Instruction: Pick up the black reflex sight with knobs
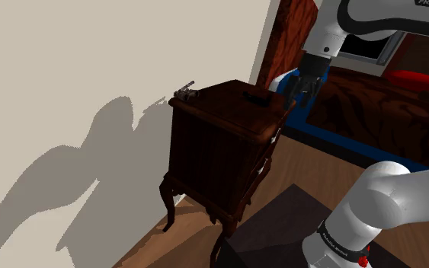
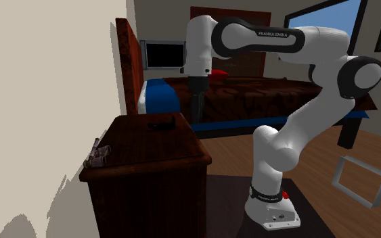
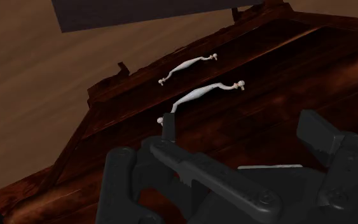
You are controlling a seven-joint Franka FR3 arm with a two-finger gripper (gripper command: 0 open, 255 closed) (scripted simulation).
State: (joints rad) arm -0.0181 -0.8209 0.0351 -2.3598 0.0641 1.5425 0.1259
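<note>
currently jaws spread apart beside nightstand (image 1: 205, 145); black sight (image 1: 255, 97) on top, untouched.

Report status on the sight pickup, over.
Gripper open, holding nothing, beside the nightstand near the bed. Sight lies on the nightstand top, untouched. Small grey object at the opposite corner, clear of the path.

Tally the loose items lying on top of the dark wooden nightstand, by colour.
Black: 1, the reflex sight
Grey: 1, a small object
Total: 2
</note>
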